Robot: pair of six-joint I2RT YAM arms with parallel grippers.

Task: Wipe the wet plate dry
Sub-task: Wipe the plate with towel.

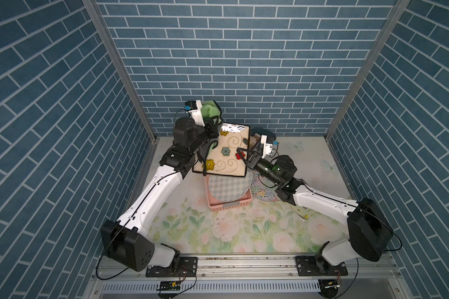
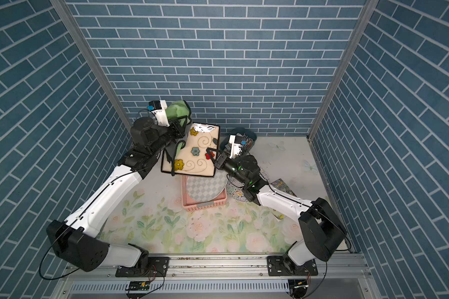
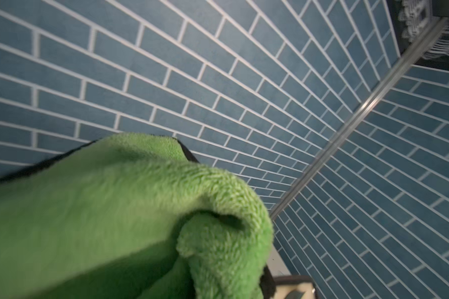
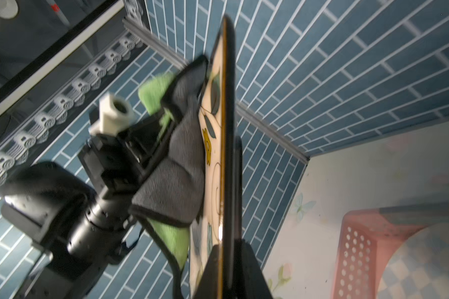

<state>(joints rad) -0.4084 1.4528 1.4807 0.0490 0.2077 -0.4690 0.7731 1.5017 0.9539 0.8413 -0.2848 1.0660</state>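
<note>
The plate (image 1: 231, 151) (image 2: 196, 155) is square and cream, with coloured flowers and a dark rim. It is held tilted in the air above the basket in both top views. My right gripper (image 1: 242, 154) (image 2: 210, 153) is shut on its right edge; the right wrist view shows the plate (image 4: 227, 129) edge-on between the gripper (image 4: 226, 274) fingers. My left gripper (image 1: 213, 125) (image 2: 181, 124) is shut on a green and grey cloth (image 1: 212, 110) (image 3: 130, 220) (image 4: 182, 168), which presses on the plate's face near its upper left. The cloth hides the left fingers in the left wrist view.
Below the raised plate, a pink basket (image 1: 218, 207) (image 4: 353, 248) holds a round checkered plate (image 1: 228, 189). Another patterned round plate (image 1: 265, 192) lies on the table under my right arm. A dark tub (image 1: 267, 132) stands at the back wall, and a printed card (image 1: 306, 212) lies at the right.
</note>
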